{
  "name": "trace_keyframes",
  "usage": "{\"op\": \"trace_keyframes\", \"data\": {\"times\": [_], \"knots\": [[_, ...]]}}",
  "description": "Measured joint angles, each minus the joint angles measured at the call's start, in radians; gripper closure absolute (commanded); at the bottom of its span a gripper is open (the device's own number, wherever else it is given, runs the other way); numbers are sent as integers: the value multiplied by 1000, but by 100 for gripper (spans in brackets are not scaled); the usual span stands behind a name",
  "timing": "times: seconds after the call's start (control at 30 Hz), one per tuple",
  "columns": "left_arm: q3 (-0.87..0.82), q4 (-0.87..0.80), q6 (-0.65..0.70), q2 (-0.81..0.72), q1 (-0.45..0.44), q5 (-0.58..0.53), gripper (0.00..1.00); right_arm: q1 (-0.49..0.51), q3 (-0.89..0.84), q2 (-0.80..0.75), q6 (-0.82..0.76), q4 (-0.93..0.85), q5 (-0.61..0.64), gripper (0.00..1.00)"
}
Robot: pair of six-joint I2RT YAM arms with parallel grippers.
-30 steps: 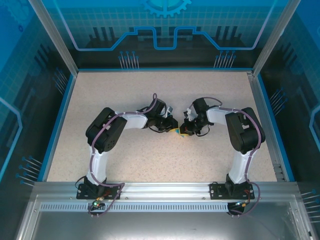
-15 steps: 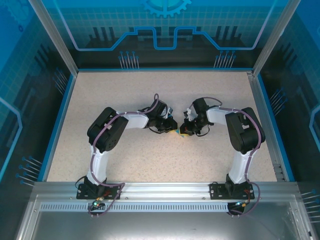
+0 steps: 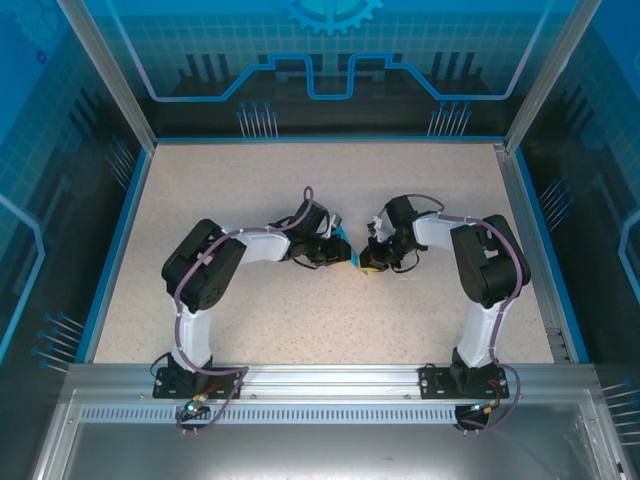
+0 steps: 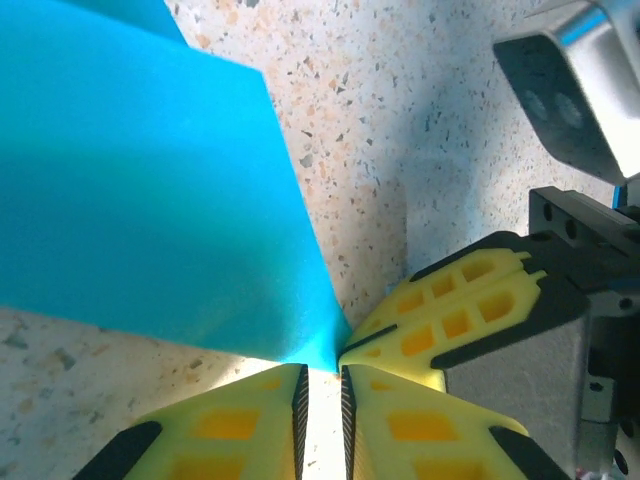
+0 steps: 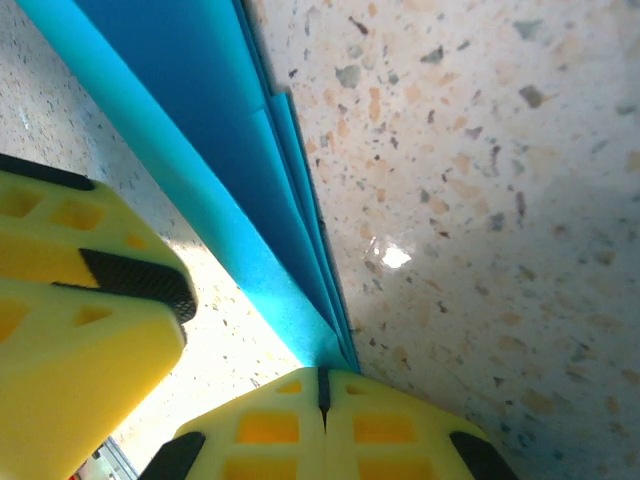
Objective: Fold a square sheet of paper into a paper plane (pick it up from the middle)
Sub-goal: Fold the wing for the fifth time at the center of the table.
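The square sheet of paper, folded into a layered turquoise paper plane (image 3: 342, 246), lies mid-table between both grippers. My right gripper (image 5: 322, 380) is shut on its pointed end, and the folded layers (image 5: 230, 150) run straight into the pressed fingertips. My left gripper (image 4: 322, 368) sits at the same tip with its jaws slightly apart. Bare table shows in the gap, and the paper (image 4: 150, 180) ends just at the fingertips. The right gripper's yellow fingers (image 4: 450, 320) are close to the left ones. In the top view the left gripper (image 3: 350, 259) and right gripper (image 3: 367, 264) nearly meet.
A speckled beige table (image 3: 300, 320) is ringed by a blue rim and clear walls (image 3: 560, 80). An aluminium rail (image 3: 330, 378) carrying both arm bases runs along the near edge. The right wrist camera housing (image 4: 570, 90) hangs close above the right gripper.
My left gripper's jaws have parted a little. The left arm's elbow has swung left and the wrist pulled back slightly, uncovering more turquoise paper. The right arm has stayed still.
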Motion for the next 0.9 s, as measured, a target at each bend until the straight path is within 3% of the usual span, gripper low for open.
{"op": "trace_keyframes", "data": {"times": [0.9], "knots": [[-26, 163, 68, 50, 13, -60, 81, -1, 1, 4, 0, -1, -3, 98]]}}
